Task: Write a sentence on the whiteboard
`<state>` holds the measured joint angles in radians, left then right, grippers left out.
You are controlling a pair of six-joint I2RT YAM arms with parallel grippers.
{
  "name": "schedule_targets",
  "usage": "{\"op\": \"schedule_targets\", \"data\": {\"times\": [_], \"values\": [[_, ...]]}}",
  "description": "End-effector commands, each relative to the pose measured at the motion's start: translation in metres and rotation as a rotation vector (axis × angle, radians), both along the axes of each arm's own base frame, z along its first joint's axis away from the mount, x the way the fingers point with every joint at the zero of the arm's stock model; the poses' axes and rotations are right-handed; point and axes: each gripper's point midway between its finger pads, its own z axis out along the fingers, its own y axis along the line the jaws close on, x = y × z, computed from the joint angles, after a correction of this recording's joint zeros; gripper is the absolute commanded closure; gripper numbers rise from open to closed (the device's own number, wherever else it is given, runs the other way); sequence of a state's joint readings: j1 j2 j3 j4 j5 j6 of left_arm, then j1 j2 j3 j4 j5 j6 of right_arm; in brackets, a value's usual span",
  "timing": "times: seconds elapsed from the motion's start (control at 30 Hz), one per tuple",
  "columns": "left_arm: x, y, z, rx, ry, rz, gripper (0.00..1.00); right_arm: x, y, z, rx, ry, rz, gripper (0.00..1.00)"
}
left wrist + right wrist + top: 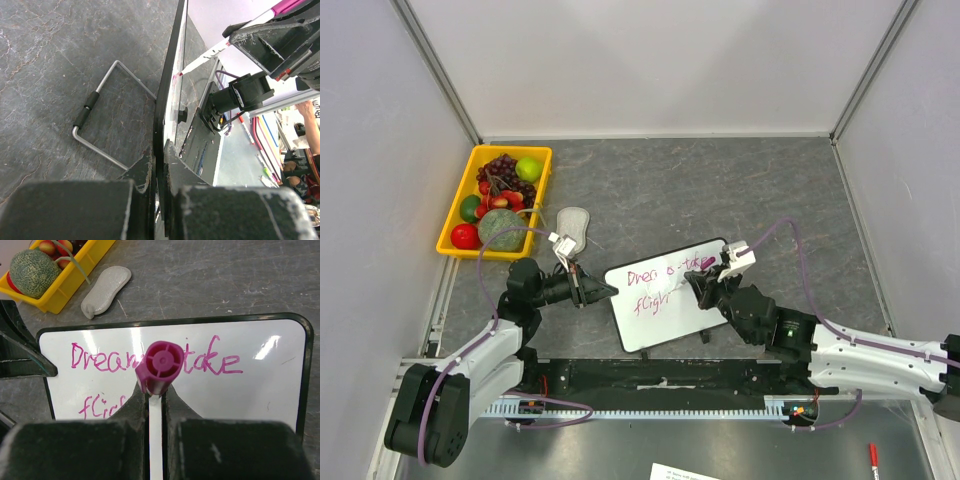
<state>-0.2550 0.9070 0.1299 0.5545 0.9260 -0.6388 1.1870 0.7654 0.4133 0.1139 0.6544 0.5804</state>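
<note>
The whiteboard (665, 325) stands tilted on the table between my two arms. On it the sentence (655, 277) runs in magenta, with "Dream" and "take" (215, 360) on the top line and "flig" below. My left gripper (603, 291) is shut on the whiteboard's left edge (167, 95), with the black frame pinched between its jaws. My right gripper (703, 275) is shut on a magenta-capped white marker (159, 367). The marker's (210, 52) tip touches the board's face. The marker's cap hides the middle of the top line in the right wrist view.
A yellow bin (454, 218) with fruit stands at the back left. A grey oval eraser pad (572, 228) lies next to it. The board's wire stand (100, 125) rests on the table behind it. A red marker (872, 458) lies at the near right.
</note>
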Motion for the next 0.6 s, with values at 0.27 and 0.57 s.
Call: {"op": "schedule_targets", "data": {"times": [0.27,0.57], "values": [[0.005,0.001,0.000,0.027,-0.088,0.000,0.98,0.005,-0.012,0.019,0.028,-0.030,-0.048,1.00],[0.006,0.001,0.001,0.026,-0.090,0.001,0.98,0.006,-0.006,0.044,0.090,-0.067,-0.039,1.00]]}}
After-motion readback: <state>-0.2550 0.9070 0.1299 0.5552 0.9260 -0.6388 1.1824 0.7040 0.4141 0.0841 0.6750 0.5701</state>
